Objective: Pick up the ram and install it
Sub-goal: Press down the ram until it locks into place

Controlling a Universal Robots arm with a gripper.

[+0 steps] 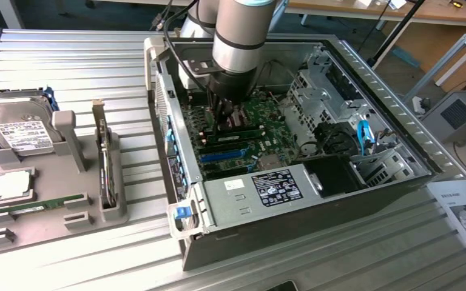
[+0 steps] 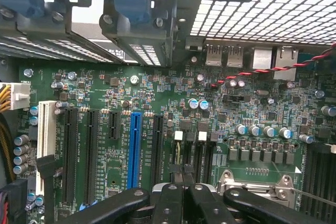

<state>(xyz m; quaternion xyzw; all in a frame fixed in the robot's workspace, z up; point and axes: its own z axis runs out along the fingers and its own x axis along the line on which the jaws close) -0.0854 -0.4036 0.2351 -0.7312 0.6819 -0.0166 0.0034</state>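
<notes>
Ribbed metal worktop [image 1: 71,60] carrying open computer case [image 1: 395,115]; pincer [image 2: 182,174] pressed together, hanging low over motherboard [image 2: 157,103]; ram [image 1: 34,207] resting in holder [image 1: 55,224].

A robotics lab or workshop: an opened computer case [image 1: 298,151] on a slatted metal bench [image 1: 71,60], beside a parts fixture [image 1: 47,182].

We see our grey arm's gripper [image 1: 223,112] lowered inside the open black computer case [image 1: 395,130], just above its green motherboard [image 1: 253,124]. Well apart from it, a green ram stick [image 1: 34,208] lies in the grey parts tray [image 1: 95,221].
</notes>
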